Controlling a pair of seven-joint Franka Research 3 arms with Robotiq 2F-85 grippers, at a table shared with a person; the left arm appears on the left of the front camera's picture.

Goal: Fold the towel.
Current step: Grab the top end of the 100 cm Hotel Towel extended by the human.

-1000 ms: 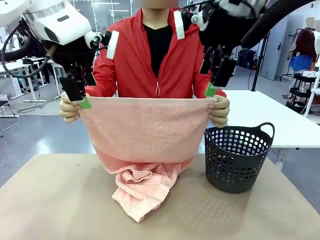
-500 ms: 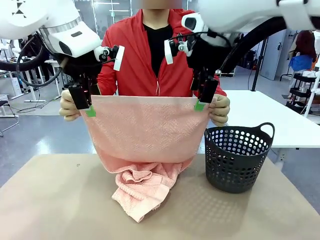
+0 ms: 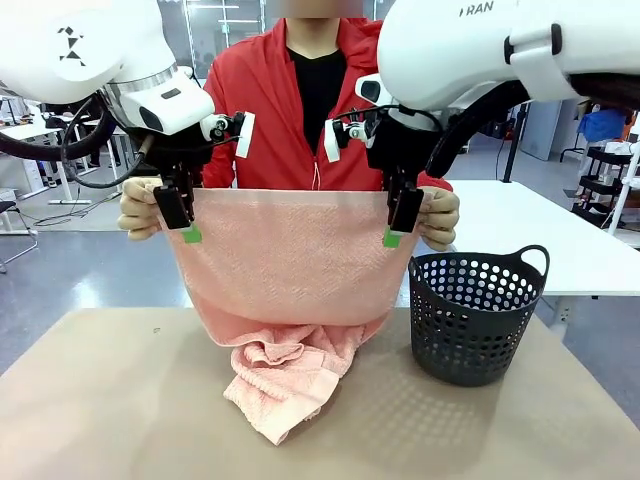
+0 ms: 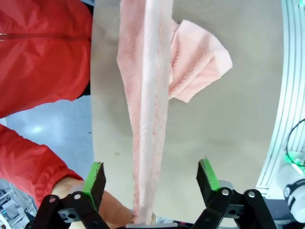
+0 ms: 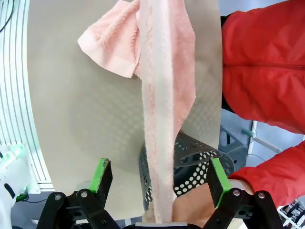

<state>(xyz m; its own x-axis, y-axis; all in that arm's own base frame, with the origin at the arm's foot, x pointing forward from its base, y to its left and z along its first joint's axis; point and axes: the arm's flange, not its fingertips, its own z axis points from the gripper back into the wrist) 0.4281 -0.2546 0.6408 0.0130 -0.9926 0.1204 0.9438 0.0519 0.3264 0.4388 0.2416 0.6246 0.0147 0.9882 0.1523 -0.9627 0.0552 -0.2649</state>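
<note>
Towel [image 3: 290,260] stretched wide and upright over the bench [image 3: 100,400], top hem level and taut. Hangs as a flat sheet from that hem, then sags into a crumpled heap resting on the bench, near the basket [image 3: 470,320] but not in it. Pinched at both upper corners by the person's hands [image 3: 140,210], one at each end of the hem.

Left fingers [image 4: 95,179] spread wide, one on each side of the top edge, just beside the hand at that corner. Pads apart from the cloth on both sides in the left wrist view; nothing gripped. Right fingers [image 5: 217,174] likewise spread wide and astride the hem at the opposite corner, next to the other hand, the basket rim showing below in the right wrist view. Nothing gripped there either.

Stage, as judged: handover of the two top corners, at the point just short of closing. No fold made yet: no edge brought to meet another, and the lower part lies bunched and out of order.

Left to do, as judged: closing on both corners, release by the hands, shaking or drawing out the bunched lower part, laying the cloth flat on the bench, then bringing one edge over to the other and squaring the hems. Nearly the whole task ahead.
</note>
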